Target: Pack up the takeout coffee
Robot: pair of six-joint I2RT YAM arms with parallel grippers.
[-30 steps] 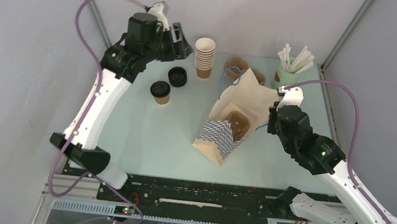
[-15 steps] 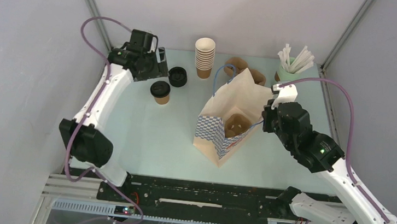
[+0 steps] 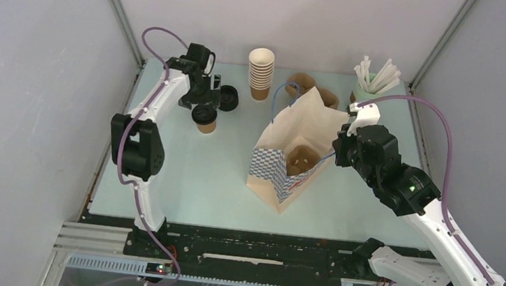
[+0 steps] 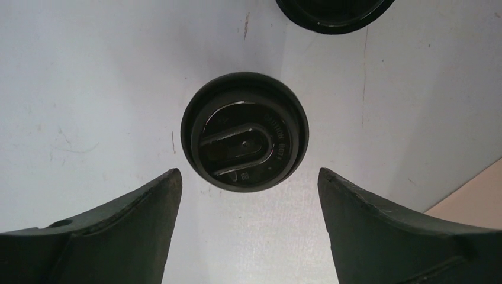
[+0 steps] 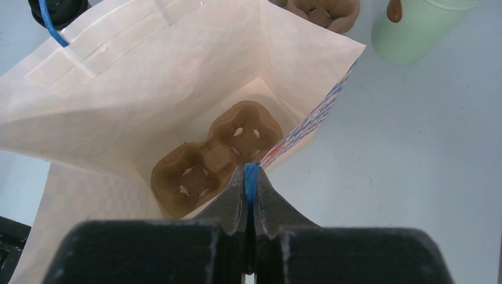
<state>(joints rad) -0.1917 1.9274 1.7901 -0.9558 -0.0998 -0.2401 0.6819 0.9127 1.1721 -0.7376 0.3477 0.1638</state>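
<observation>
The left arm [image 3: 160,100] has swung down over the coffee [image 4: 244,139], which stands lidded at the far left of the worktop [image 4: 89,89], its long axis vertical, lid up. The left fingers [image 4: 136,219] gape wide, holding nothing; closing off-centre could tip it. The right fingers [image 5: 231,201] pinch the bag [image 5: 148,77] handle [image 5: 251,177].

Left hand [image 4: 248,177] lower, above takeout coffee [image 4: 244,139].
</observation>
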